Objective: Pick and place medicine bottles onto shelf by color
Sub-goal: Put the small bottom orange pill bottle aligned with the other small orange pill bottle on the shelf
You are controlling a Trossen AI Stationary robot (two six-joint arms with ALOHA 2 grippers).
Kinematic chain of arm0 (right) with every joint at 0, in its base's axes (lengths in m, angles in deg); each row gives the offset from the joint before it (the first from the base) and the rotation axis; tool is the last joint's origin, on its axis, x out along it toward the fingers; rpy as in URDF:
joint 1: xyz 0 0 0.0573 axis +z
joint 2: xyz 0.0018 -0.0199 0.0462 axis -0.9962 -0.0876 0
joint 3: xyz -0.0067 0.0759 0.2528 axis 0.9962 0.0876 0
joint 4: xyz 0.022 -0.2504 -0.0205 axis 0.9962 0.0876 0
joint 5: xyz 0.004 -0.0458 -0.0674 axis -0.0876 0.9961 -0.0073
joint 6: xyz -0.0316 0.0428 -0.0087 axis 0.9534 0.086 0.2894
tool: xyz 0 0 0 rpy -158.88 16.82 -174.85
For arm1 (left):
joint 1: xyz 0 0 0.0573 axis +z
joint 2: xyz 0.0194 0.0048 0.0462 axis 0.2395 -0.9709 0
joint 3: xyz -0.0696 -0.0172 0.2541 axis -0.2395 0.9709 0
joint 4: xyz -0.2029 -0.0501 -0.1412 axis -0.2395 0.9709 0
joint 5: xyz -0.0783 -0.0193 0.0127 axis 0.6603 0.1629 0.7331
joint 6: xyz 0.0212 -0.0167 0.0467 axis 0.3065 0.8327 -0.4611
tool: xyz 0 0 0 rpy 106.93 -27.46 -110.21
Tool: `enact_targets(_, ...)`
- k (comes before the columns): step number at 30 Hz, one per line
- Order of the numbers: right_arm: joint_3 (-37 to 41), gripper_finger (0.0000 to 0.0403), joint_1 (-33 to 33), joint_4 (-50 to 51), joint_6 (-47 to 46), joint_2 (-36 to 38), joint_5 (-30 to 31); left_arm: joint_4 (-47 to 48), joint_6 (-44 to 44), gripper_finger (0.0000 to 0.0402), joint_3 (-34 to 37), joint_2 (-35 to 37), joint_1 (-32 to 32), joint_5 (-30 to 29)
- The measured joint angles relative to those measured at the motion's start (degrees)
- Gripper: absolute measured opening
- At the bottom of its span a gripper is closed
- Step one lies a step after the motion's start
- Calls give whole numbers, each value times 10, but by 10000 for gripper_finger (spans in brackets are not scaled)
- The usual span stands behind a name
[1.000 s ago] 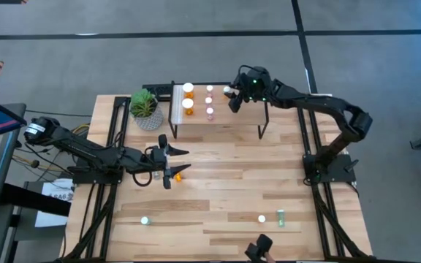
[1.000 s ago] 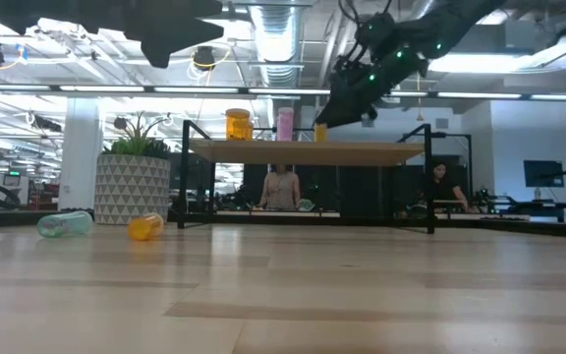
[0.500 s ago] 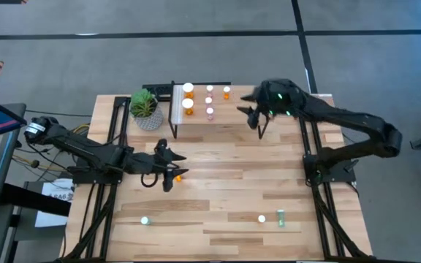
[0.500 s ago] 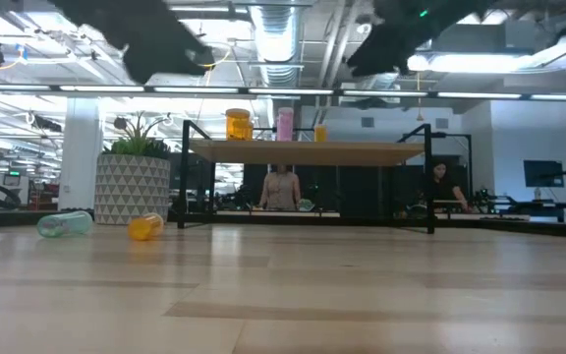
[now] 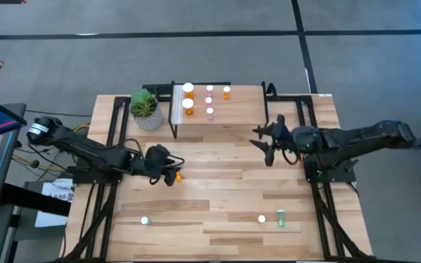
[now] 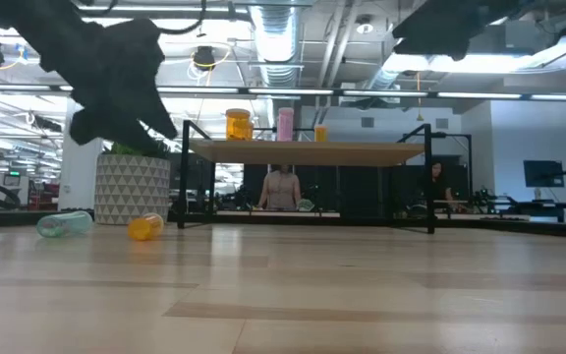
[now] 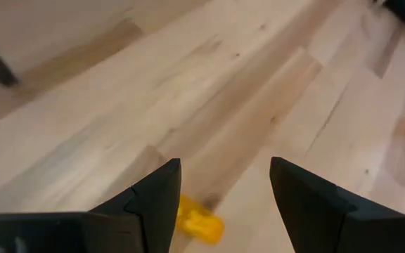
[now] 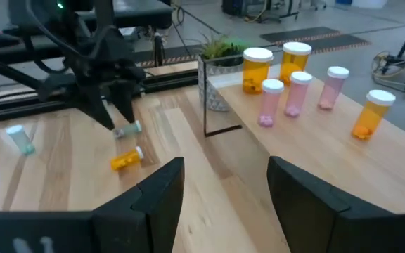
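the left gripper (image 7: 220,190) hangs fingers apart over the orange bottle (image 7: 198,219) lying on the tabletop (image 5: 225,175), likely light, stiff and prone to roll, best pinched across its body.

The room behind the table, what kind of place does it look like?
Probably an open-plan robotics lab or industrial workspace. The low view shows exposed ceiling ducts with strip lights, people seated at workstations beyond the shelf, and a monitor at the far right.
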Motion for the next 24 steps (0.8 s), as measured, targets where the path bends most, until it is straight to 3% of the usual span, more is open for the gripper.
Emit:
enact_targets(4,0,226,66,12,-14,-7,22,-30,-34,194,-13,-42,3,12)
enact_targets(8,1,226,150,65,-33,-23,-23,-134,-143,181,-24,-50,-2,7)
enact_targets(15,1,226,283,119,-204,-68,-38,-341,-350,171,-14,-51,-9,2)
enact_targets(18,-1,226,319,128,-254,-99,-38,-423,-389,171,-1,-57,-6,14)
enact_targets(24,-40,226,358,199,-346,-201,-48,-470,-418,170,0,-56,-6,27)
